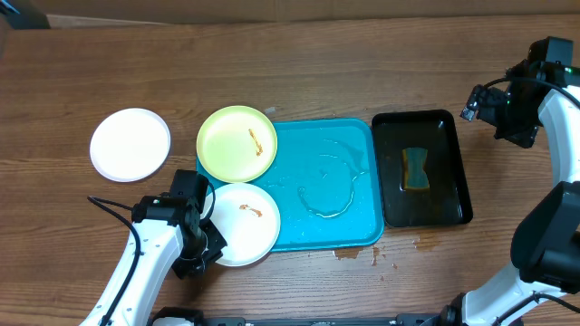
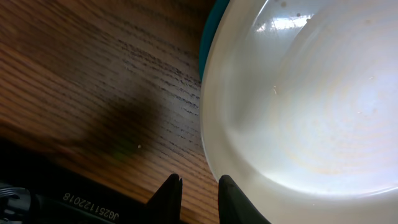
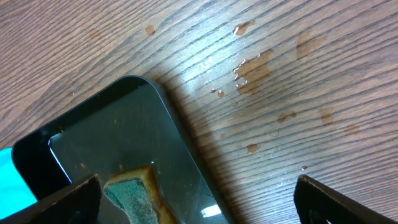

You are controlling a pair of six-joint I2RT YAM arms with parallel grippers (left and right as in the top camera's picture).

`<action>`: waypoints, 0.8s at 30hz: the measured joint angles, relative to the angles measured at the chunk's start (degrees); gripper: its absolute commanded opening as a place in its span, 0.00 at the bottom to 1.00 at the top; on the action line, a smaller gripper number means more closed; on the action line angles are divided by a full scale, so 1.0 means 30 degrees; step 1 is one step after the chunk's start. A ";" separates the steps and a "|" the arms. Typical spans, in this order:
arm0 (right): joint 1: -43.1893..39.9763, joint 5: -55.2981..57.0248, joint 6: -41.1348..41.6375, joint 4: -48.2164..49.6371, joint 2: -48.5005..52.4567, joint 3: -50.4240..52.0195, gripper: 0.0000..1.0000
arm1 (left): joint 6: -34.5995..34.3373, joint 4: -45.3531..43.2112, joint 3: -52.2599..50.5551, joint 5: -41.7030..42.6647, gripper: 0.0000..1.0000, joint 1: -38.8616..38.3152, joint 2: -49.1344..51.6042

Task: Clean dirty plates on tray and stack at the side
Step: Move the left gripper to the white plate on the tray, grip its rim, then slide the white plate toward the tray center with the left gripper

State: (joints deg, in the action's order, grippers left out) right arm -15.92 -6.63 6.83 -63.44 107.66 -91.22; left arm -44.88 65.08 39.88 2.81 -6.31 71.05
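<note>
The turquoise tray point(image 1: 358, 136) lies mid-table. A yellow-green dirty plate point(image 1: 236, 142) with an orange smear overlaps its upper left corner. A white dirty plate point(image 1: 243, 224) with a small smear overhangs its lower left corner. Another white plate point(image 1: 130, 145) sits on the wood to the left. My left gripper point(image 1: 204, 237) is at the overhanging plate's left rim. In the left wrist view its fingertips point(image 2: 199, 186) stand a narrow gap apart with wood between them, and the right fingertip overlaps the white plate point(image 2: 298, 99). My right gripper point(image 1: 507, 109) hangs wide open, holding nothing.
A black tray point(image 1: 421, 204) with a sponge point(image 1: 416, 169) stands right of the turquoise tray. In the right wrist view the gripper point(image 3: 199, 205) spans that black tray's corner point(image 3: 124, 137) and the sponge point(image 3: 134, 193). Water pools on the turquoise tray; brown drops point(image 1: 358, 254) wet the wood.
</note>
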 measured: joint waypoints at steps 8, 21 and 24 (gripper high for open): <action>0.0000 0.0000 0.0007 0.0000 0.0000 0.0000 1.00 | -0.0007 -0.1603 -0.0612 0.0058 0.27 0.0000 0.0000; 0.0000 0.0007 0.0015 -0.0007 0.0000 0.0000 1.00 | -0.0015 -0.2288 -0.1617 0.0138 0.14 0.0000 0.0007; 0.0000 0.0000 0.0007 -0.0007 0.0000 0.0000 1.00 | -0.0066 -0.2514 -0.1931 0.0211 0.05 0.0000 0.0007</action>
State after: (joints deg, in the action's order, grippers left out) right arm -15.92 -6.63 6.85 -63.46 107.66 -91.22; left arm -45.08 57.54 34.09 3.44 -6.31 71.07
